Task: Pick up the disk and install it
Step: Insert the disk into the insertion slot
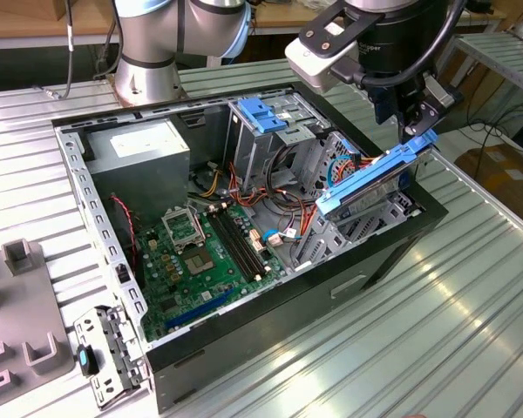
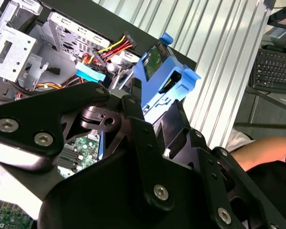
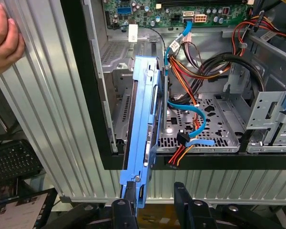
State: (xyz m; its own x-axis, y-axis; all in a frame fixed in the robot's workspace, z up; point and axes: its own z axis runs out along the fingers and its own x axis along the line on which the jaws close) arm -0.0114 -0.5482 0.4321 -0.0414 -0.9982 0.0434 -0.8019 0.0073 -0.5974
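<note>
Leaning disk [image 1: 375, 178] over computer case [image 1: 270, 324]

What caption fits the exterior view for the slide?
Gripper at the raised end of the blue-railed disk, tilted with its lower end at the drive cage of the open computer case.

The disk [image 1: 376, 180] was silver-grey with bright blue rails. The gripper [image 1: 416, 122] was black. The circuit board [image 1: 196, 252] was green with little shiny bits. The case [image 1: 270, 324] was black outside and grey inside. The wires [image 2: 113, 46] were red, orange and yellow. The table [image 1: 453, 322] was silver with long ridged stripes
</note>
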